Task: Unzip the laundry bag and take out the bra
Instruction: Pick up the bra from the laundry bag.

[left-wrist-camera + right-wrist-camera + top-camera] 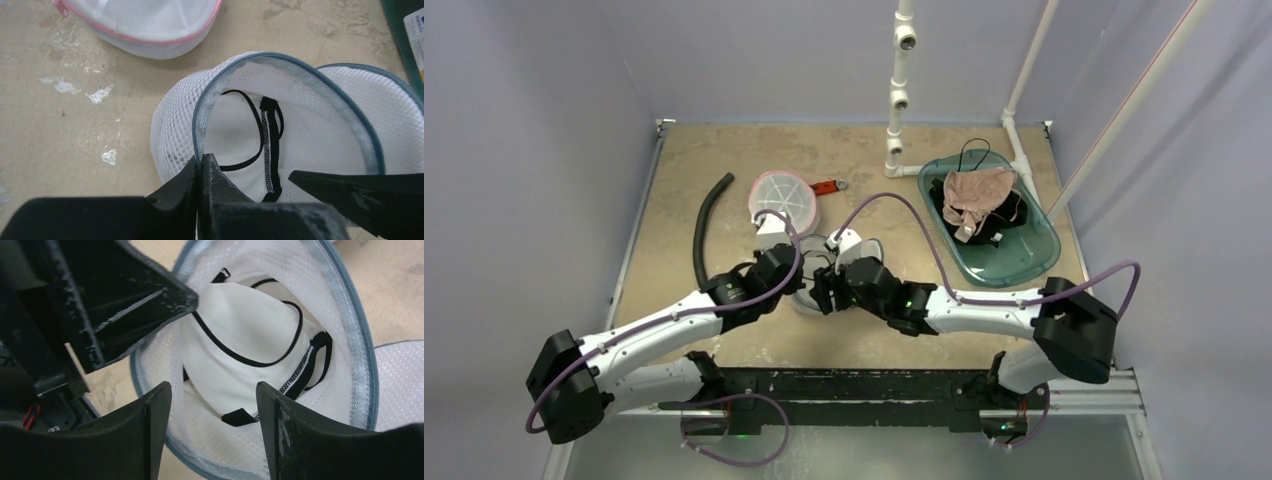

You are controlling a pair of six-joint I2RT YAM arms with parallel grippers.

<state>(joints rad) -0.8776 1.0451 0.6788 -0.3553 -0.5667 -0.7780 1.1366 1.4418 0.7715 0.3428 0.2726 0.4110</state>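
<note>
Just beyond the right gripper (214, 390), jaws spread wide, lies the white bra (240, 325) inside the unzipped laundry bag (345, 315); left gripper (200, 164) pinches its rim tight.

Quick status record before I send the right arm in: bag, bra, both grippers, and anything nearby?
laundry bag: blue-trimmed white mesh, unzipped, mouth gaping open
bra: white with black straps, lying inside the bag, not gripped
left gripper: jaws shut on the bag's rim
right gripper: jaws open at the bag mouth, holding nothing
pink-trimmed mesh bag: on the table behind, apart from the blue-trimmed one
teal bin: far right of the table, garments piled inside
</note>
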